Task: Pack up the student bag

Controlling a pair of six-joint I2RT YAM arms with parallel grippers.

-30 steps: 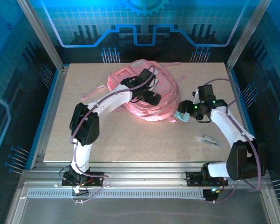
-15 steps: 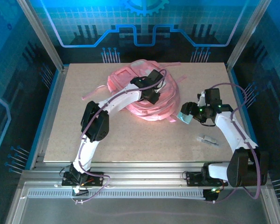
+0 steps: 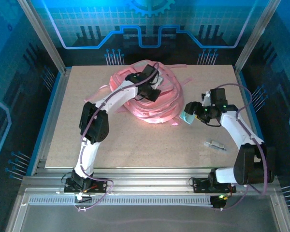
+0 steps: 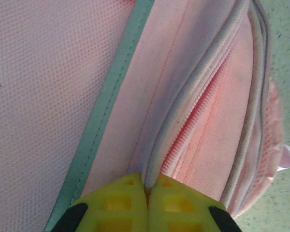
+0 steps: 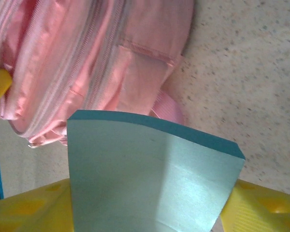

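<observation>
Left gripper is pinching zipper edge of bag; right gripper is holding book. Next, likely: lifting edge, sliding book in.

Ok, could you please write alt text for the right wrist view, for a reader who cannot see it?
The right gripper holds a flat teal pad between its yellow fingers, close to the camera. Behind the pad, at the upper left, the pink bag lies on a speckled table.
</observation>
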